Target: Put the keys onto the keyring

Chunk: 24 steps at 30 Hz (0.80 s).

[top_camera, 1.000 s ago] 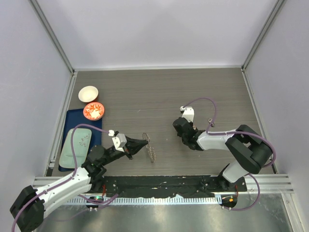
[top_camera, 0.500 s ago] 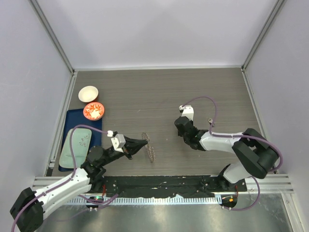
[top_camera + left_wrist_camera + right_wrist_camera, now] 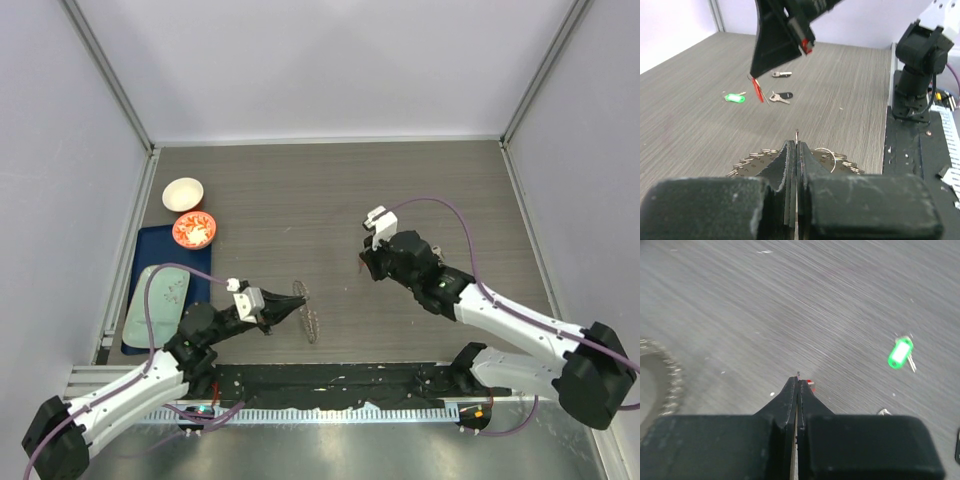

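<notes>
Left gripper (image 3: pixel 290 303): jaws closed, nipped on the near edge of the keyring (image 3: pixel 754 158). A thin bit of metal shows between the tips. The exact bite point is hidden by the fingers. From above, the ring reads edge-on. It stands tilted off the tabletop (image 3: pixel 300 190) just past the left tips, its long run going far-to-near, so its open face looks sideways toward the right arm.

Right gripper (image 3: pixel 367 262): jaws closed on the red key (image 3: pixel 758 90). The key hangs below the tips clear of the tabletop, with its long axis near vertical and slightly slanted. Which end is pinched is too small to tell.

Loose keys lie flat on the tabletop beneath and beyond the right gripper:
- green key (image 3: pixel 734 98)
- black key (image 3: pixel 782 96)
- bare silver key (image 3: pixel 781 74)

None is on the ring yet.

Key relation: the ring lies to the left of the right jaws, well apart, with bare tabletop between them. The right arm carries the key and the left arm presents the ring.

Judgement: the next move is a leftward carry of the red key toward the ring's open face. The key hole must meet the ring's wire. The key is tiny and dangling, so it may swing and its alignment looks delicate.
</notes>
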### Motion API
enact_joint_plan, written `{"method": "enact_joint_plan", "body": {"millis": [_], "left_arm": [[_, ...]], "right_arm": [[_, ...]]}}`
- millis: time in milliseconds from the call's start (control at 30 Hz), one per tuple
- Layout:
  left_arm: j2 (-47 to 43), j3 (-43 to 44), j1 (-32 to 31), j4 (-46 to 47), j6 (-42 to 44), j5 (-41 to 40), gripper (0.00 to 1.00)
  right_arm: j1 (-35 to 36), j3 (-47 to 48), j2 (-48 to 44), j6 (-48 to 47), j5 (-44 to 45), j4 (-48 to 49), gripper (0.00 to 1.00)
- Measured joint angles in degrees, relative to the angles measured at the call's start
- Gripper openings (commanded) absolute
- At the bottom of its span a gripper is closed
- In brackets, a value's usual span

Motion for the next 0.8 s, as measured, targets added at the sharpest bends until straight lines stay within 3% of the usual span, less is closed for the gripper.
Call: {"method": "enact_joint_plan", "body": {"millis": [333, 567, 800], "left_arm": [[8.39, 4.20, 0.00, -2.64, 6.36, 6.93, 0.00], [13.62, 7.98, 0.00, -2.93, 9.42, 10.95, 0.00], [13.73, 8.02, 0.02, -2.23, 10.36, 11.98, 0.00]], "right_arm": [[2.86, 6.99, -6.95, -11.58, -18.40, -10.78, 0.01], [8.74, 14.86, -7.06, -20.65, -21.86, -19.96, 0.01], [14.69, 15.45, -5.79, -27.17, -24.76, -23.15, 0.01]]}}
